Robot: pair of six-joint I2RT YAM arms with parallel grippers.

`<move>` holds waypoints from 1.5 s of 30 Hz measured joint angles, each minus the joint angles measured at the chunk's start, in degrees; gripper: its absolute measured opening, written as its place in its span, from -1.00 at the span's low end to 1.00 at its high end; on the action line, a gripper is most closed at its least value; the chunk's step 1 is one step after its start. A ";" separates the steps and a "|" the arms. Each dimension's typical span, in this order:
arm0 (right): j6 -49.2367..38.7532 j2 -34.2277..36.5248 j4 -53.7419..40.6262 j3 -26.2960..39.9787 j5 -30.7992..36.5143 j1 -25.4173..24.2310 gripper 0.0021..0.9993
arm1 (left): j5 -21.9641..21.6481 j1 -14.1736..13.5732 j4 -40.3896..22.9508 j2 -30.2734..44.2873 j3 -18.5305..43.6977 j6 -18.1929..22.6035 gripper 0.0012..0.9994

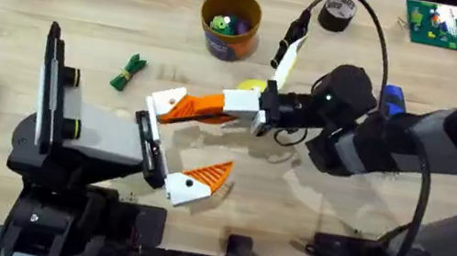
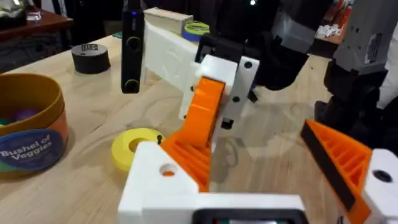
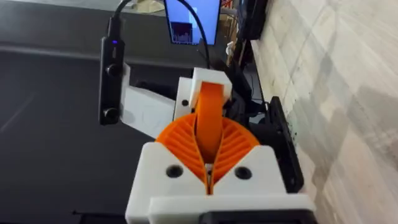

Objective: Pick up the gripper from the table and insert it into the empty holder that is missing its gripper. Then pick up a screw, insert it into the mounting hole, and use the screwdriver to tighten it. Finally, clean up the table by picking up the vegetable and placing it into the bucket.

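The left hand (image 1: 208,140) is standing open at lower centre of the overhead view, its two fingers spread wide. Its wrist view is showing one white holder (image 2: 152,183) at bottom left and one orange-tipped finger at the right edge. The right hand (image 1: 243,110) is reaching in from the right and clamping the one orange gripper (image 1: 202,109). Its wrist view is showing two ribbed pads (image 3: 180,144) pinching that gripper (image 3: 211,115) upright. The overhead view is hiding this pinch.

In the left wrist view the gripper (image 2: 206,109) is touching the holder's tip. Whether it is seated is hard to tell.

Further up the surface (image 1: 87,30), one vegetable (image 1: 129,72) is lying left of centre. One yellow disc (image 1: 252,86) is peeking out above the right hand, and it is showing partly in the left wrist view (image 2: 134,146). The screwdriver (image 1: 391,99) is showing as a blue end behind the right arm.

Farthest, one bucket (image 1: 229,24) is standing at upper centre. It is cut off at the left edge of the left wrist view (image 2: 28,124).
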 joint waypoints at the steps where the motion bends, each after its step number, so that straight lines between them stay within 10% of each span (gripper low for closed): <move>1: 0.00 0.02 0.00 0.00 0.00 0.00 -0.99 | 0.00 0.00 0.01 -0.01 0.00 0.00 0.97; 45: -0.02 3.21 -0.31 4.04 -2.40 -1.14 -0.99 | -0.46 0.11 0.04 0.00 0.00 -0.02 0.97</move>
